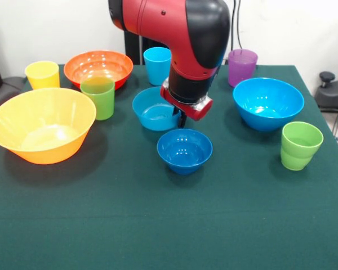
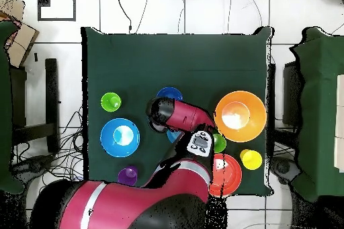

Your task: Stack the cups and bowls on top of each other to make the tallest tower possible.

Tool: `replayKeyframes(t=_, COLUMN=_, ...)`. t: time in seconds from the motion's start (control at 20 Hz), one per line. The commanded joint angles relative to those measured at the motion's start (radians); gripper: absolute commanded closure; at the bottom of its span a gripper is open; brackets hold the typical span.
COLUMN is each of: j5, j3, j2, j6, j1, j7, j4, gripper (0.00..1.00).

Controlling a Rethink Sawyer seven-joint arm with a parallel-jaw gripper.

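Observation:
My gripper (image 1: 182, 119) hangs under the red wrist at the right rim of the medium light blue bowl (image 1: 152, 111); it has been told to close. Just in front sits the small dark blue bowl (image 1: 185, 149) (image 2: 169, 95). The big yellow-orange bowl (image 1: 42, 126) (image 2: 240, 115) is at the left, the orange-red bowl (image 1: 98, 67) behind it, and the big light blue bowl (image 1: 268, 103) at the right. The yellow cup (image 1: 42, 74), a green cup (image 1: 98, 97), the light blue cup (image 1: 157, 64), the purple cup (image 1: 242, 66) and another green cup (image 1: 300, 145) stand singly. No tower shows.
The dark green tablecloth (image 1: 158, 225) covers the table, with bare cloth along the front edge. In the overhead view the arm (image 2: 181, 115) covers the table's middle and part of the medium bowl. Chairs and cables lie beside the table.

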Motion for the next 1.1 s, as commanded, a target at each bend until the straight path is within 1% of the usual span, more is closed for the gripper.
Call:
replayKeyframes(t=0.05, j5=0.029, j3=0.051, j2=-0.005, j6=0.106, j1=0.014, j7=0.169, j4=-0.053, gripper=1.00)
replayKeyframes(t=0.45, j5=0.036, j3=0.056, j2=-0.016, j6=0.116, j1=0.006, j7=0.160, j4=-0.051, gripper=1.00)
replayKeyframes(t=0.8, j5=0.042, j3=0.048, j2=-0.016, j6=0.151, j1=0.016, j7=0.173, j4=-0.081, gripper=1.00)
replayKeyframes(t=1.1, j5=0.051, j3=0.052, j2=-0.028, j6=0.138, j1=0.021, j7=0.181, j4=-0.060, gripper=1.00)
